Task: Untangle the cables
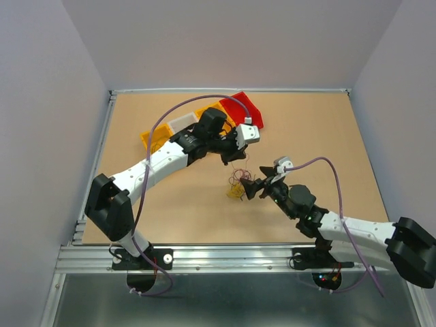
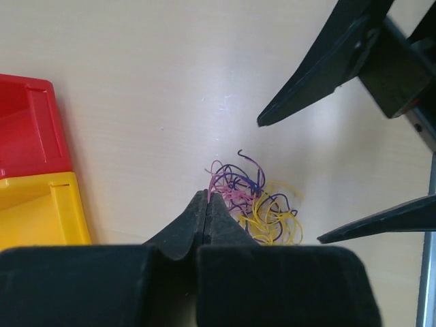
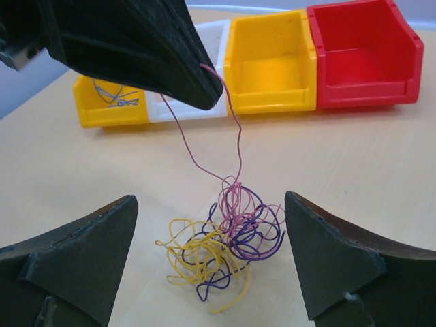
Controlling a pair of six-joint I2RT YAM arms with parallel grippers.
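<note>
The cables [image 3: 225, 238] are a small clump of thin yellow, purple and pink wires hanging in the air over the table [image 1: 313, 136], also seen as the cables [image 1: 237, 185] from above and the cables [image 2: 259, 204] in the left wrist view. My left gripper [image 2: 207, 197] is shut on a pink wire of the clump. That pink wire [image 3: 235, 146] hangs from the left gripper [image 3: 208, 82] down into the clump, the whole clump lifted off the table. My right gripper [image 3: 211, 204] stands open, well above the table, with one finger on each side of the clump and not touching it.
A row of bins stands at the back: a red bin [image 3: 361, 54], a yellow bin [image 3: 272, 61], a white bin [image 3: 197, 112] and a second yellow bin [image 3: 112, 102] holding a few thin wires. A raised rim [image 1: 109, 136] edges the table.
</note>
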